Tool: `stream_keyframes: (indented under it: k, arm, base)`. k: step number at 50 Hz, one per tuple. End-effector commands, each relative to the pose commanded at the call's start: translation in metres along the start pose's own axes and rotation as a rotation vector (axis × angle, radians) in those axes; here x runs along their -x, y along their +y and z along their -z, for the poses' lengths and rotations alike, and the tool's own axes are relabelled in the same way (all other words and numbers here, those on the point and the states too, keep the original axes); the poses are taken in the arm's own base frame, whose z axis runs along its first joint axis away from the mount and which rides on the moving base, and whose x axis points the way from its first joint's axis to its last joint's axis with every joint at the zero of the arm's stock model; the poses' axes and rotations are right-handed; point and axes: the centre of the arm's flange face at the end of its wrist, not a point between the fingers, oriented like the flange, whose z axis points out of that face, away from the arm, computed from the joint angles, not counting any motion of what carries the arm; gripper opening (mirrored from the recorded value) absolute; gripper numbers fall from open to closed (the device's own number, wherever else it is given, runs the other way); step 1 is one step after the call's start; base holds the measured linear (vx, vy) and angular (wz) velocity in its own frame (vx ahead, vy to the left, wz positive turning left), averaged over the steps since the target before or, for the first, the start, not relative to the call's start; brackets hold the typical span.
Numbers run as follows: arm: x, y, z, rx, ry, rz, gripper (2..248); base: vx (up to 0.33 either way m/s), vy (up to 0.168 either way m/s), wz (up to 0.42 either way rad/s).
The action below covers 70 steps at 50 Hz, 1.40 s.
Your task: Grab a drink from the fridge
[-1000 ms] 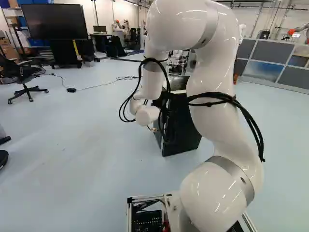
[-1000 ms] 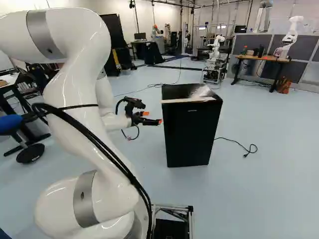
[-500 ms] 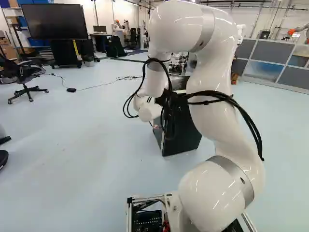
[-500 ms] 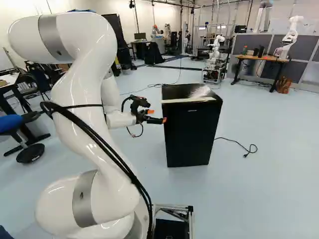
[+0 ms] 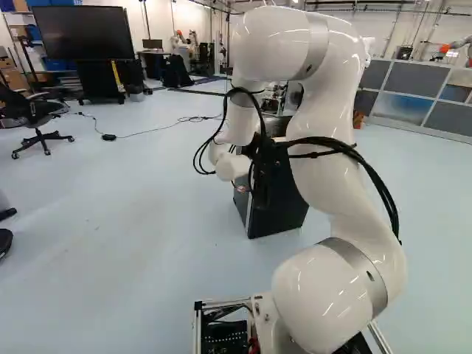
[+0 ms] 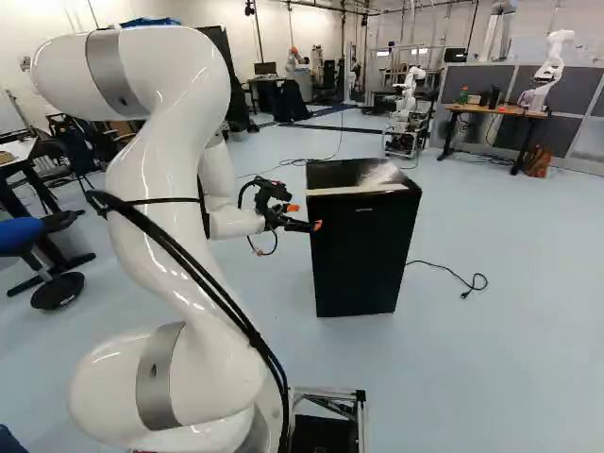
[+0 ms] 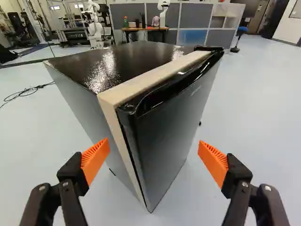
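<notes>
In the left base view, the black fridge (image 5: 284,210) stands partly behind the white arm (image 5: 324,110). In the right base view, the gripper (image 6: 306,216) is near the fridge. In the wrist view, its orange pads (image 7: 96,158) stand spread, with the fridge's corner ahead.

The fridge (image 6: 363,255) is counted as one, and it has one door (image 7: 171,122). There is one near arm (image 6: 143,189), with one black gripper (image 6: 305,217) on it. This gripper has two fingers (image 7: 71,172) and two orange pads (image 7: 95,160). Behind the fridge, in the wrist view, two more robots can be counted: another robot (image 7: 94,23) and another robot (image 7: 163,13). The table with wooden top (image 6: 495,111) is one. In the left base view there are one large screen (image 5: 82,33) and one wheeled chair (image 5: 37,118) at the left. The cable with a plug (image 6: 444,271), to the right of the fridge in the right base view, is one.
</notes>
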Motion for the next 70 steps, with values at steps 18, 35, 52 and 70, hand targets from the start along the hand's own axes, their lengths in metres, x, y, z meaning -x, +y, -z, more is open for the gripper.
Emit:
stream_keyframes:
  k: [18, 35, 52, 70]
  arm:
    - [-0.005, 0.000, 0.002, -0.002, 0.005, -0.008, 247]
    - [-0.023, 0.002, 0.009, -0.012, 0.023, -0.035, 247]
    - [-0.026, 0.004, 0.008, -0.008, 0.026, -0.041, 247]
    - [-0.030, 0.010, -0.005, 0.019, 0.029, -0.054, 247]
  base:
    - [0.000, 0.000, 0.000]
    - [0.000, 0.000, 0.000]
    - [0.000, 0.000, 0.000]
    - [0.000, 0.000, 0.000]
